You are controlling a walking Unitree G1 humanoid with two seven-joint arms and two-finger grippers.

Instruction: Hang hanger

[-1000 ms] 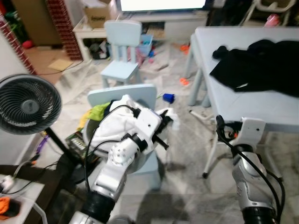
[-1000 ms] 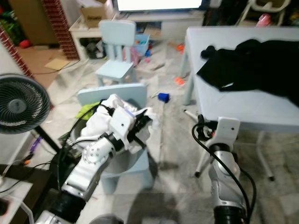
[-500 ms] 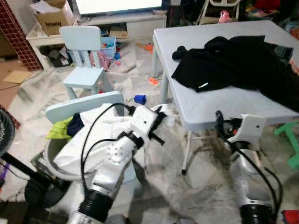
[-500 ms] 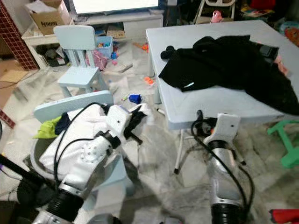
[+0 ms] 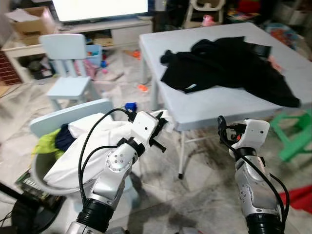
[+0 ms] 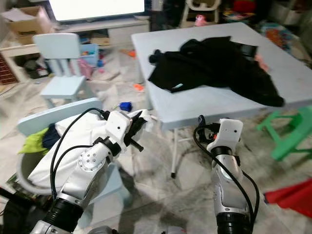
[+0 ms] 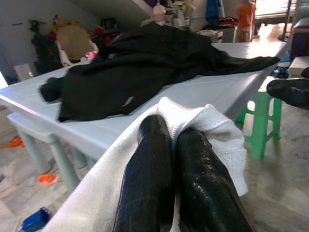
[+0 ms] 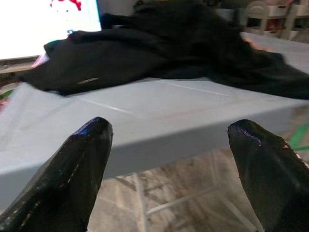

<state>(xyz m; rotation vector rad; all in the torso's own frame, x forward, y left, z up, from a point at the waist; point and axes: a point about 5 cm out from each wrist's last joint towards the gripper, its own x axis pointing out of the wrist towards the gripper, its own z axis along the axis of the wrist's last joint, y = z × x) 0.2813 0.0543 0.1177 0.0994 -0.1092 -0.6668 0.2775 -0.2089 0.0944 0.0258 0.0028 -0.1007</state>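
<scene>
Counters: one, pale blue [image 5: 229,105]
Black garments: one heap [image 5: 224,66]
White garments: one [image 5: 92,146]
Small blue chairs: two [image 5: 66,63] [image 5: 68,112]
Green stools: one [image 5: 295,136]
Hands: two [image 7: 171,145] [image 8: 169,159]

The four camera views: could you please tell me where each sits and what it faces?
Left eye, right eye: head, looking down at both silver arms and the table.
Left wrist: along the left claw, shut on white cloth.
Right wrist: along the open right claw.
All share the black garment.
</scene>
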